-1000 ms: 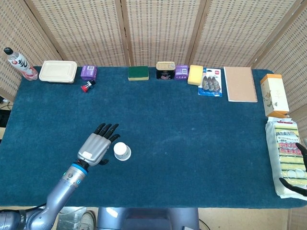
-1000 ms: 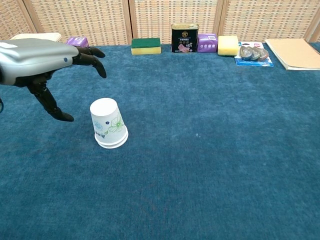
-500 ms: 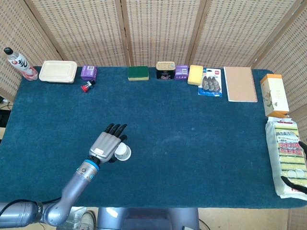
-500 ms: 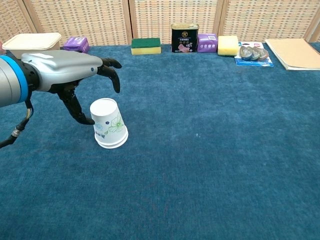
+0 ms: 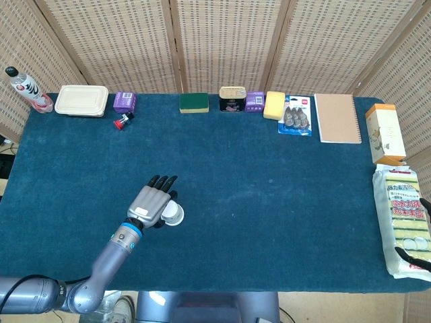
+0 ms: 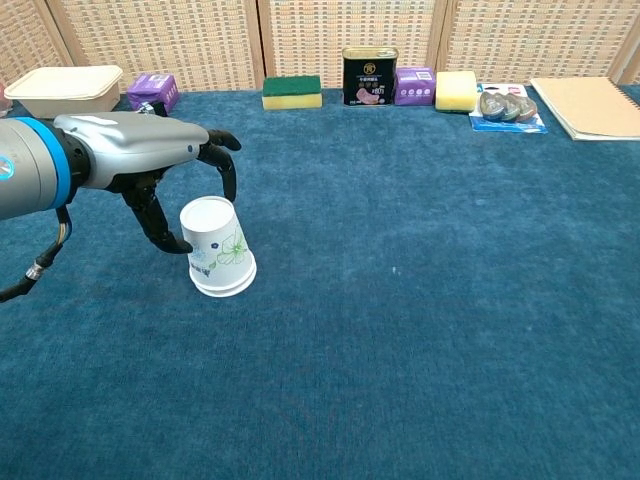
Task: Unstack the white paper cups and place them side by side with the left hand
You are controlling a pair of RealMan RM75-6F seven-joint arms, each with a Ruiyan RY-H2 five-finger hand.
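The stack of white paper cups [image 5: 174, 214] [image 6: 219, 250] stands upside down on the blue table, left of centre, with a green flower print on its side. My left hand [image 5: 152, 202] [image 6: 148, 160] hovers at the stack's upper left. Its thumb [image 6: 160, 228] reaches down beside the cup's left wall, and the other fingers [image 6: 224, 168] curl over behind the top. The fingers are apart, and no firm grip shows. Only dark fingertips of my right hand [image 5: 413, 257] show at the right edge, above the sponge pack.
Along the far edge lie a bottle [image 5: 24, 88], a lidded container [image 5: 81, 100], a purple box [image 5: 124, 101], a green sponge [image 5: 194, 102], a can [image 5: 231, 98], a yellow sponge [image 5: 274, 104] and a notebook [image 5: 337, 118]. A sponge pack [image 5: 401, 215] lies at the right.
My left hand has moved right to the cup stack. Its fingers have curled down around the stack's top. The cups have not moved.
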